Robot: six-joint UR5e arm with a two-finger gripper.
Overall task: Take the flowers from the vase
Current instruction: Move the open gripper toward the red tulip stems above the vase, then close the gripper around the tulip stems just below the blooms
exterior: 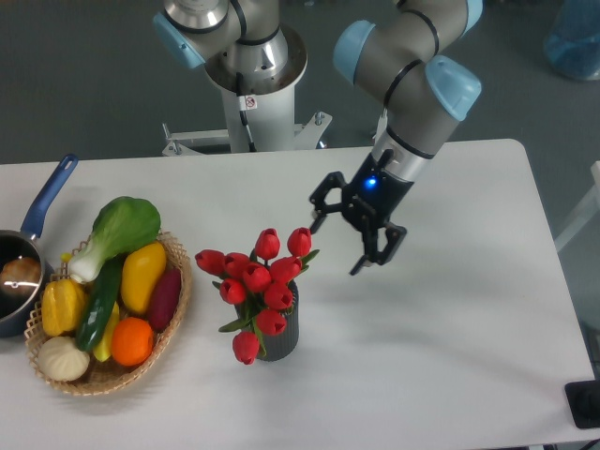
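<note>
Fixed-camera view shows the gripper (337, 246) hanging with fingers (322, 198) spread wide and empty, the red tulips (258, 279) just below-left of them, upright in the ribbed grey vase (284, 328) on the counter (450, 319), apparently ready to close around the bunch.

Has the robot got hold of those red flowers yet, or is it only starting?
Only starting. Nothing is lifted: the flowers sit in the vase on the table. In hand is the approach: the pincer is open and empty, up and to the right of the bunch, not touching it. Left to do: get over the flowers, close on them and pull them out.
</note>
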